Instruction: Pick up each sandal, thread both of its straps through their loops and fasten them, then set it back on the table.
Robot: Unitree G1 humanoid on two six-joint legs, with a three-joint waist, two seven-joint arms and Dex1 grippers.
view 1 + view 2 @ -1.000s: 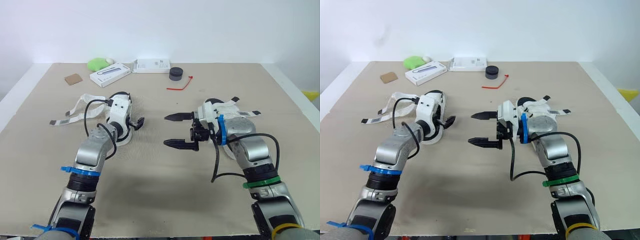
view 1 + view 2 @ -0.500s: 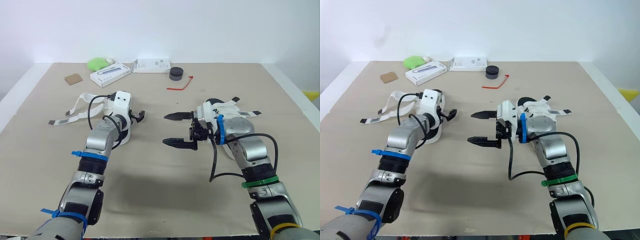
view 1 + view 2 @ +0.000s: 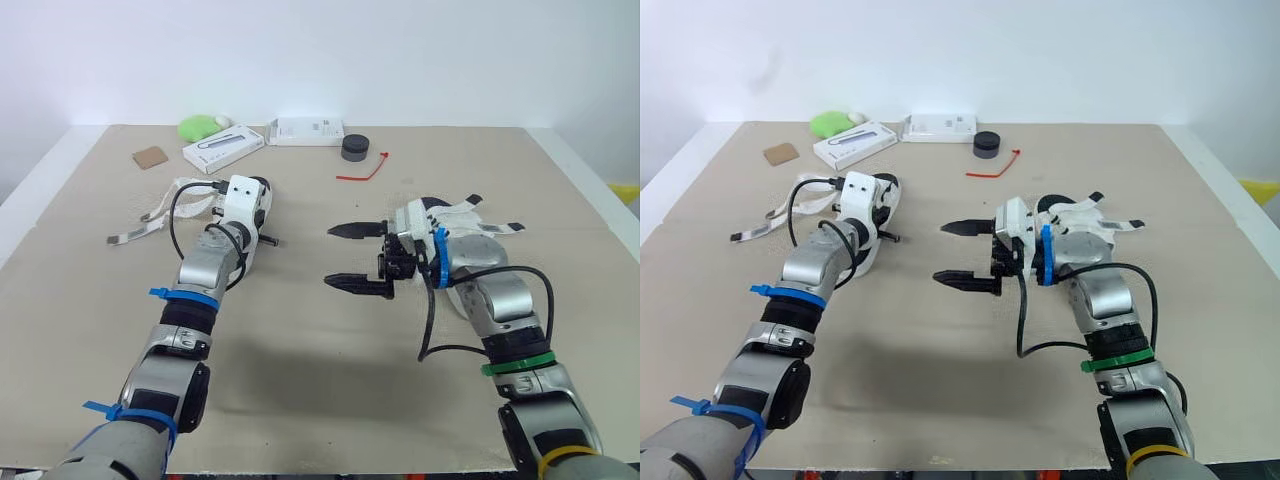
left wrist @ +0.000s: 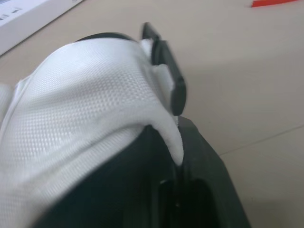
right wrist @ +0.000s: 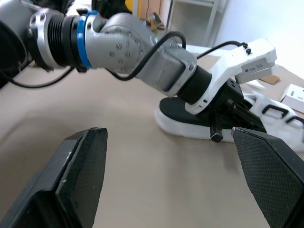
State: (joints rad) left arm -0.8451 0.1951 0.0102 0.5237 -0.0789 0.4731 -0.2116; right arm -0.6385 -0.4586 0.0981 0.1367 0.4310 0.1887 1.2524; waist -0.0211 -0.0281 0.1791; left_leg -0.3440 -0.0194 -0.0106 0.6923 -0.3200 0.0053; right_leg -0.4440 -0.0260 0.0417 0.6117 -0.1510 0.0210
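Your left gripper (image 3: 261, 233) is pinching the light sandal's (image 4: 85, 95) floppy top, though its firmer sole is looking safer, and your right gripper (image 3: 330, 257) is hanging spread wide.

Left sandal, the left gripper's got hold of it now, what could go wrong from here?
The left gripper pinches only an edge of the left sandal's white upper, so it may slip or swing when lifted. Its loose straps trail across the table and could drag or snag. The right sandal lies close by the right arm, which might knock it.
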